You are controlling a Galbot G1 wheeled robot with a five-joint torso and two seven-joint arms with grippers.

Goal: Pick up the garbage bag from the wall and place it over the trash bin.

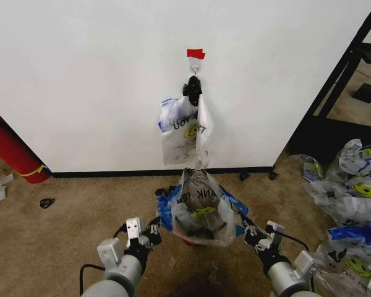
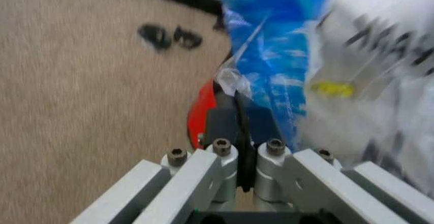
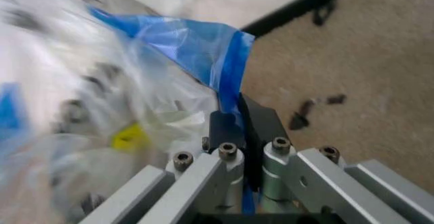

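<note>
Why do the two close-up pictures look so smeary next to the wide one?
Head view: sharp, evenly lit, soft shadows under the garbage bag. Left wrist view: the bag is blurred beside the left gripper; its lettering smears. Right wrist view: the bag is hazy, while the right gripper stays crisp.

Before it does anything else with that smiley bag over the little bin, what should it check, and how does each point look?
1. Left gripper shut on the garbage bag: ok.
2. Right gripper shut on the bag's blue edge: ok.
3. Bag spread over the trash bin: ok, red base showing beneath.
4. Bag's rim pulled fully around the bin: cannot tell.
5. Another bag hanging on the wall hook, apart: ok.
</note>
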